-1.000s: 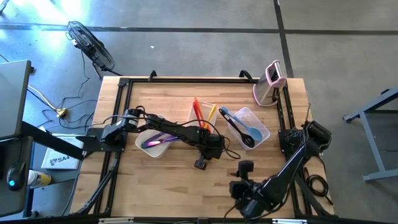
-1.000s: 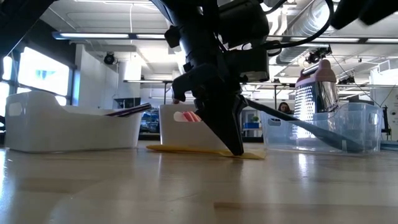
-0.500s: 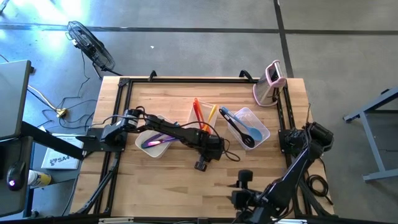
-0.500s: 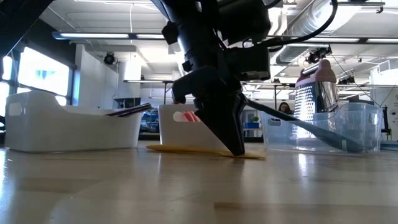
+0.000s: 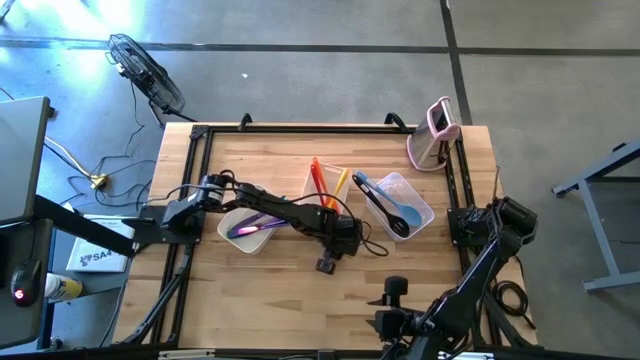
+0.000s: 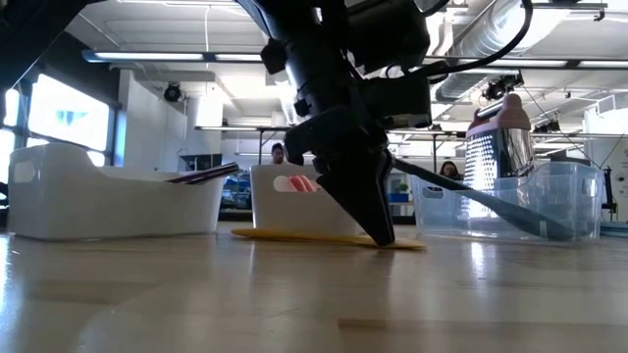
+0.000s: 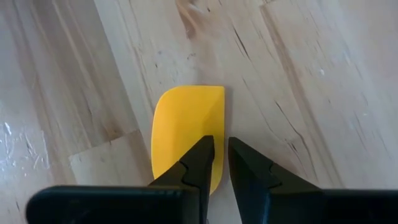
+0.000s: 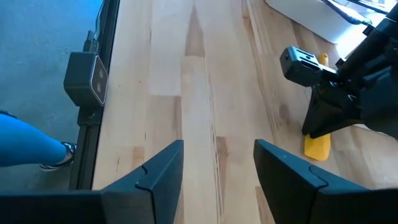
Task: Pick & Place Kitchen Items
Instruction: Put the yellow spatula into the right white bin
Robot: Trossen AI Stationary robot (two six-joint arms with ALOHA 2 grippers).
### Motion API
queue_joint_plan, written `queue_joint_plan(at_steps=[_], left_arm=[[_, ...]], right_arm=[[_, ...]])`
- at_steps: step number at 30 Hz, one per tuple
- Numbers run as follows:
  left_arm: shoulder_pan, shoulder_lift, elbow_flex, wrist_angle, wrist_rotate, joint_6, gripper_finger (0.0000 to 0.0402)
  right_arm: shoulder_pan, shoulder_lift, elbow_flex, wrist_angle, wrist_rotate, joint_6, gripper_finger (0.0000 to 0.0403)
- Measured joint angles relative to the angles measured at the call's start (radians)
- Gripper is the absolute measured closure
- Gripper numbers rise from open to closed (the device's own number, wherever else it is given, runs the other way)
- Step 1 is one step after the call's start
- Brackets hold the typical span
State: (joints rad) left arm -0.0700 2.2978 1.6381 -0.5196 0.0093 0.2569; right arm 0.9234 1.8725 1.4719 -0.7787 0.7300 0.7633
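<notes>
1. Yellow spatula [image 7: 186, 127] lay flat on the wooden table [image 5: 270, 310] near its middle, in front of the centre tub, with the left gripper [image 7: 221, 163] set tip-down on its blade; the fingers stood nearly closed, a thin gap between them, straddling the blade's edge rather than holding it.
2. Bare wood ran free on the near side of the spatula, toward the table's front edge; on the far side stood two white tubs and a clear one in a row.
3. The left tub [image 5: 245, 232] held purple utensils [image 5: 255, 224]; the centre tub [image 5: 322, 190] held red and orange utensils [image 5: 318, 178]; the right tub [image 5: 408, 205] held a light blue spoon [image 5: 408, 215] and a black utensil [image 5: 385, 212].
4. The right gripper [image 8: 217, 163] waited low over the table's front edge, its fingers half open and empty, pointing across open boards toward the left arm.
5. From table height the left gripper hid the middle of the spatula, leaving only a thin yellow strip [image 6: 294, 235] showing on either side; whether the fingertips touched the blade or the wood could not be made out.
6. A pink-and-white grater [image 5: 435, 135] stood upright at the table's far right corner.
7. Beyond the table lay a grey concrete floor, with a fan [image 5: 145, 70] at the far left.
</notes>
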Motion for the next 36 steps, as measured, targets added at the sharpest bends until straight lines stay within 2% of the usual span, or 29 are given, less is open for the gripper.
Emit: queue_joint_plan(at_steps=[15,26,36], left_arm=[[-0.002,0.003,-0.001,0.036,-0.026,0.0,0.0345],[-0.025,0.007,0.007,0.035,-0.105,-0.012,0.0345],[-0.025,0.018,0.063,-0.02,-0.112,-0.027,0.0345]], right_arm=[[0.0,0.0,0.0,0.006,0.0,0.022,0.0215],[0.0,0.0,0.0,0.013,-0.001,0.022,0.0215],[0.0,0.0,0.0,0.013,-0.001,0.022,0.0215]])
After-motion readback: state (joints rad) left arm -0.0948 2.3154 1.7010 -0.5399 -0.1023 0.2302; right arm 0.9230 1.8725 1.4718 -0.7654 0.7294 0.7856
